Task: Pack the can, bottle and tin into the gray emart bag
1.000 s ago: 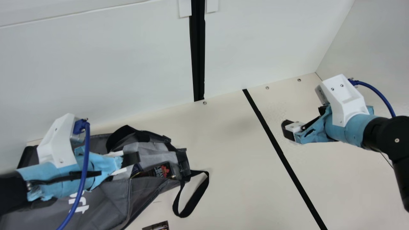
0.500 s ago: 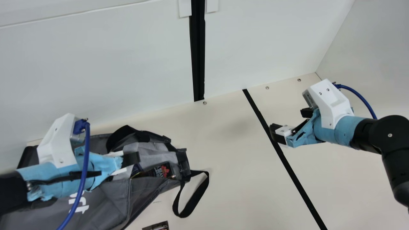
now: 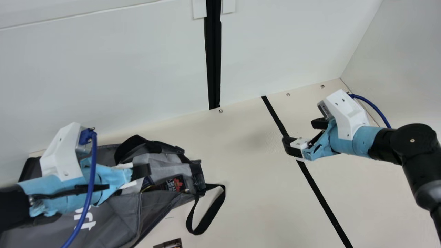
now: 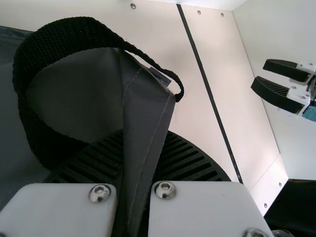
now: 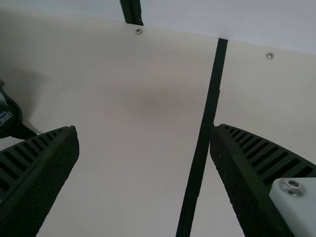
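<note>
At lower left, the left tool (image 3: 141,171) pinches the bag (image 3: 115,213), likely propping it open; the right tool (image 5: 144,128) gapes wide, empty.

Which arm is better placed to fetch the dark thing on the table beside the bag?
Probably the right: the right gripper is open and empty, while the left gripper is shut on the bag's edge.

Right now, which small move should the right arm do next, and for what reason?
Probably bring the right gripper, open and empty, toward the dark printed object on the cream table: it lies outside the gray fabric bag, whose edge the left gripper pinches.
</note>
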